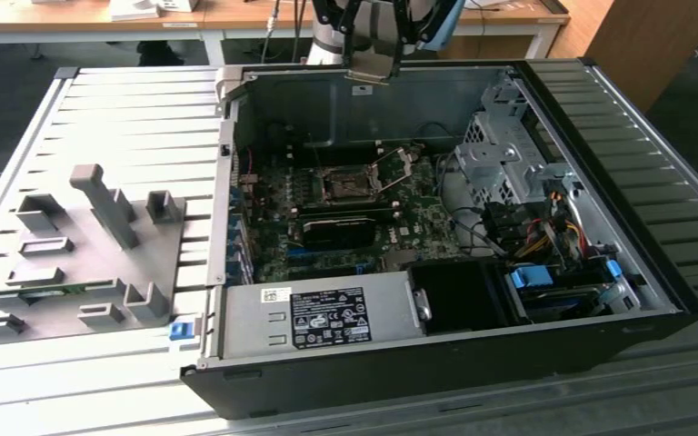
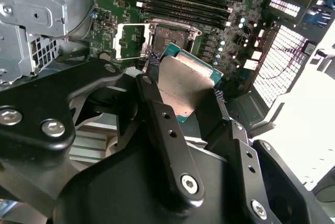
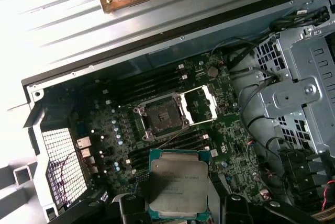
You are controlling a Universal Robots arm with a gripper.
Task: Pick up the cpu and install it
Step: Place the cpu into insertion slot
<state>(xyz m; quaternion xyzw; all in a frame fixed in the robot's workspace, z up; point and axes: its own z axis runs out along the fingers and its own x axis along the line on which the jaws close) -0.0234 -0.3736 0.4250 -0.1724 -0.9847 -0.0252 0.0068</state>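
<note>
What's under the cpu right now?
In the first wrist view the cpu, held by the gripper, hangs over the motherboard near memory slots; the open socket lies uncovered. Board directly beneath is hidden.

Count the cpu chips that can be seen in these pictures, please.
1. The cpu is clamped in the gripper, in the air over the open computer case. The socket on the motherboard looks empty. Others may be hidden under case parts.

Wooden desks (image 1: 83, 23) stand behind, dark floor (image 1: 4, 86) below.
</note>
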